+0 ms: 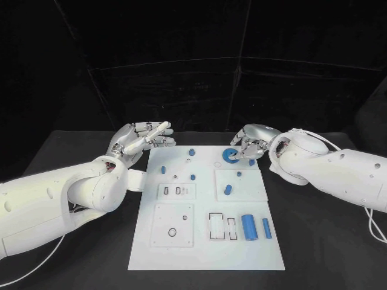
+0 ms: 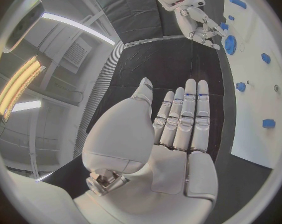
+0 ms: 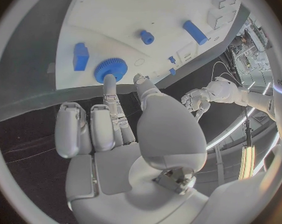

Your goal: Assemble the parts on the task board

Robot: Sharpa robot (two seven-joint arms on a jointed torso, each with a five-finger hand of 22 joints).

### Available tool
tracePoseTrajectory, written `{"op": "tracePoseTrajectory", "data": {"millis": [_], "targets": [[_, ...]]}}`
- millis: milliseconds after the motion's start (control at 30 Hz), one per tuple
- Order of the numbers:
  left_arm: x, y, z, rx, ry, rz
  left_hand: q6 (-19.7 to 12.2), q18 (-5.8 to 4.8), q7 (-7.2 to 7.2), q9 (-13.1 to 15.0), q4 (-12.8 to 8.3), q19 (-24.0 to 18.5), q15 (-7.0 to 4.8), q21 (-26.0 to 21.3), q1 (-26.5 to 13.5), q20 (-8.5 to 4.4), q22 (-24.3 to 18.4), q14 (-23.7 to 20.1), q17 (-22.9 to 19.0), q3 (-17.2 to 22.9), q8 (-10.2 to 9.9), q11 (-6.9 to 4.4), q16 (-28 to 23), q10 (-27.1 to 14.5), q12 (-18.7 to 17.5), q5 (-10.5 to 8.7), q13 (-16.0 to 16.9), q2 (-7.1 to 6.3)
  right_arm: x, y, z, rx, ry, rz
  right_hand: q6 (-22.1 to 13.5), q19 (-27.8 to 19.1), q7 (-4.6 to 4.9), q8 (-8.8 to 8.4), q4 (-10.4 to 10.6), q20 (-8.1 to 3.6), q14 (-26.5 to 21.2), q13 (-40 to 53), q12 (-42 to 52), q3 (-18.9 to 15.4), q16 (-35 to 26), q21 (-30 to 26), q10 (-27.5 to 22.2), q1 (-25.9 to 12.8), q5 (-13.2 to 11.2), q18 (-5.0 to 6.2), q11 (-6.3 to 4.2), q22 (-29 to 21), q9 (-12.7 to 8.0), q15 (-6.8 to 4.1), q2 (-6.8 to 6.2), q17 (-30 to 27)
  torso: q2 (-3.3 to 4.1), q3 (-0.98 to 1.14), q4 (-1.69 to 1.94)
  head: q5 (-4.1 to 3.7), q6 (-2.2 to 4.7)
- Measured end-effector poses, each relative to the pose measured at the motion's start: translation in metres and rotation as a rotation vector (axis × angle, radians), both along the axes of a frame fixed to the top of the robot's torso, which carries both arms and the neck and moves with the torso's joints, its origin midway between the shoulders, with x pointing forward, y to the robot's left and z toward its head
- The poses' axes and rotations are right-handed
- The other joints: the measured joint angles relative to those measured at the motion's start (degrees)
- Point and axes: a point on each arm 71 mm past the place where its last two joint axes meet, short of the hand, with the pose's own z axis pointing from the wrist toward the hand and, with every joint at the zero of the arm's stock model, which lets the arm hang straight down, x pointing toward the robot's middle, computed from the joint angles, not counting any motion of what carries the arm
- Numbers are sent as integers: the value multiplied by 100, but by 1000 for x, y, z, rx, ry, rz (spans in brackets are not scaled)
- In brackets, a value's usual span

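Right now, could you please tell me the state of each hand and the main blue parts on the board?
left hand: open, holding nothing, beside the task board.
right hand: fingers touching the blue gear; no grip visible.
blue gear: flat on the board.
large blue cylinder: lying on the board.

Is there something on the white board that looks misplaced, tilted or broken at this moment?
Nothing stands out. The task board lies flat, the blue parts look intact, and none lies off the board. The right hand touches the blue gear; the left hand holds nothing.
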Motion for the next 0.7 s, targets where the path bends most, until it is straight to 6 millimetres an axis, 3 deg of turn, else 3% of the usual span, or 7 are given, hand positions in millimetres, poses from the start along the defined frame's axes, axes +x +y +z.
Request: {"op": "tracePoseTrajectory", "data": {"millis": [200, 400, 700], "targets": [[1, -1, 0, -1, 0, -2, 0, 0, 0, 0, 0, 0, 0, 0, 0, 0, 0, 0, 0, 0, 0, 0, 0, 0, 0, 0, 0, 0, 2, -7, -3, -6, 40, -38, -60, 30, 23, 30, 404, 30, 0, 727, 554, -404, 87, 45, -348, 397, 0, 1, 26, 62, -1, 0, 37, 136, 4, 2, 7, -18, 5], [2, 0, -1, 0, 1, -1, 0, 0, 0, 0, 0, 0, 0, 0, 0, 0, 1, 0, -1, 0, 0, 0, 0, 0, 0, 0, 0, 0, 4, -7, -5, -12, 64, -54, -60, 47, 23, 30, 577, 48, 0, 988, 722, -539, 130, 45, -409, 528, 0, 1, 25, 62, -1, 1, 110, 194, 7, -3, 13, -24, 2], [2, 0, -1, 1, 2, -2, 0, 0, 0, 0, 0, 0, 0, 0, 0, 0, 1, 0, -1, 0, 0, 0, 0, 0, 0, 0, 0, 0, 7, 0, -8, -21, 88, -53, -60, 100, 23, 97, 654, 39, 0, 1432, 1132, -617, 301, 102, -408, 743, 27, 2, 25, 62, 5, 1, 154, 443, 10, -10, 18, -25, -29]]}}
